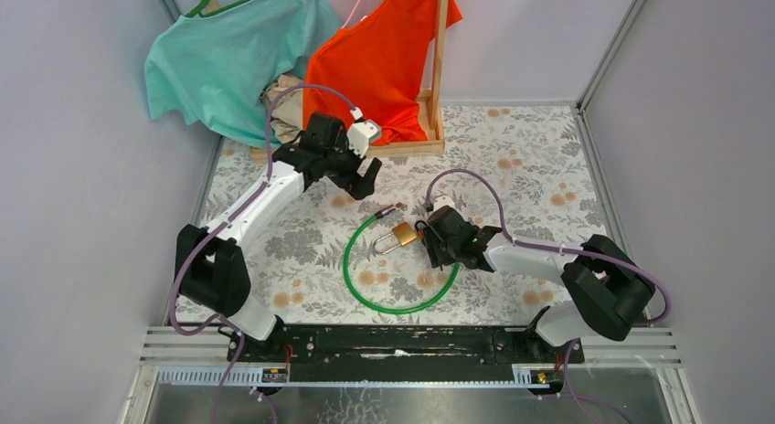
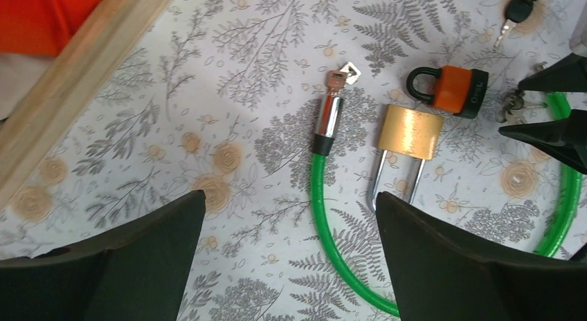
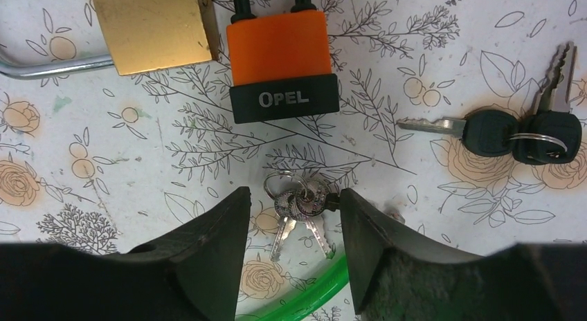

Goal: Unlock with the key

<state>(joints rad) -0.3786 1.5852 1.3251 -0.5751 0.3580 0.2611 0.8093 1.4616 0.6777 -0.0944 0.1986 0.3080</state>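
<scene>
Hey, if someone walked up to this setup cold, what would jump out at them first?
The bright green cable lock looped in the middle of the flowered table, with a brass padlock and an orange padlock lying inside the loop. An orange shirt and a teal shirt hang at the back. The right pincer sits open around a small key bunch.

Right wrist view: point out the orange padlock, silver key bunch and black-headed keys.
orange padlock (image 3: 279, 52): right wrist view, orange body.
silver key bunch (image 3: 301, 199): right wrist view, key heads at the ring.
black-headed keys (image 3: 488, 133): right wrist view, left black head.
</scene>
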